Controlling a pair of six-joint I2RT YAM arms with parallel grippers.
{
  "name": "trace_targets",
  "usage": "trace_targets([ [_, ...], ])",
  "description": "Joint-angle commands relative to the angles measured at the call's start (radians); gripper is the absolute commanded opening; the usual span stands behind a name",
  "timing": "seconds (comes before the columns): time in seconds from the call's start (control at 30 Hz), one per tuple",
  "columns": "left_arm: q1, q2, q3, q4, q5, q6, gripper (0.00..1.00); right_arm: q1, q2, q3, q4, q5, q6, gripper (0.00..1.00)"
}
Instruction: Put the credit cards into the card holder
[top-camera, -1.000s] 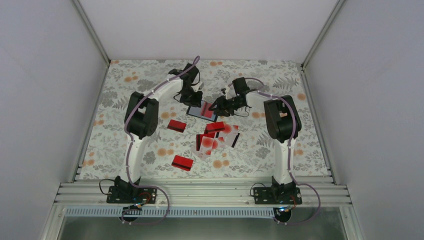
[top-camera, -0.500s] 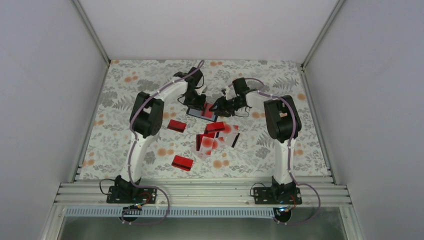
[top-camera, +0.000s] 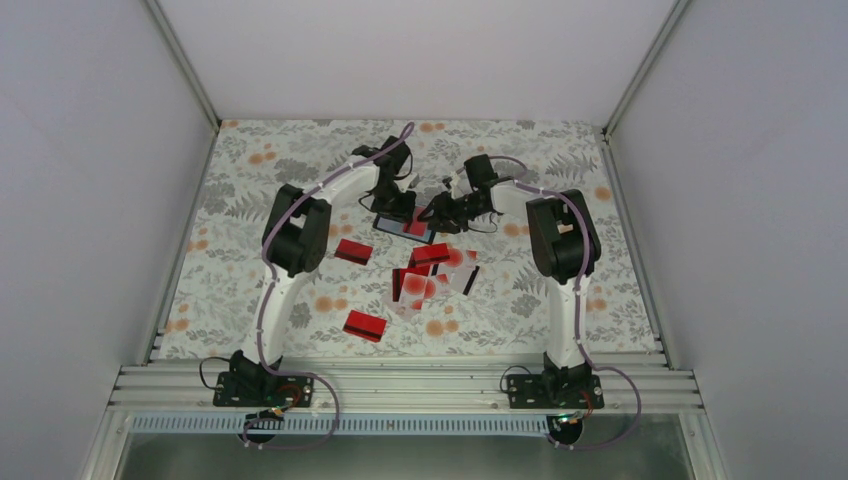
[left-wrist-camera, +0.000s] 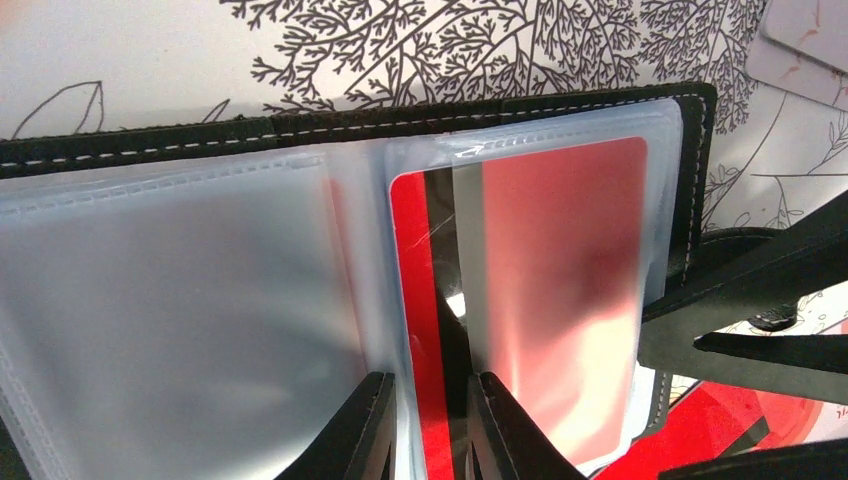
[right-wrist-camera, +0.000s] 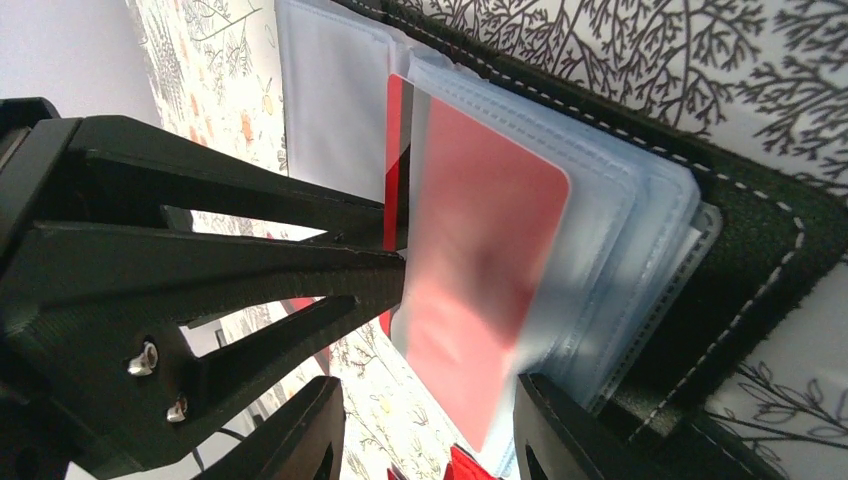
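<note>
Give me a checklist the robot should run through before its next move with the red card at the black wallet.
1. Glossy red rectangular card with black stripe held by left gripper: not ok, it lies between the parted fingertips.
2. Card fully inside a clear plastic pocket of the black folding card holder: not ok, stripe side sticks out.
3. Holder lying open on the floral table: ok.
4. Right gripper gripping the holder: cannot tell; its jaws straddle the pocket stack.
5. All cards stowed: not ok, loose red and whitish cards lie on the table.

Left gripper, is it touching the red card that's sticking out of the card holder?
Touching. The left wrist view shows the left gripper part open on the striped edge of the red card, with a fingertip on either side.
</note>
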Motion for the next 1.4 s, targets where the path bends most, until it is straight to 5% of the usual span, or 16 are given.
trace_targets([
  [0.0,-0.022,0.061,-0.012,-0.011,0.011,0.013,0.20,0.007,0.039,0.022,0.008,-0.039,0.041,0.44],
  [1.37,0.119,-0.119,-0.137,0.112,0.270,-0.143,0.20,0.070,0.146,0.268,0.040,-0.224,0.058,0.47],
])
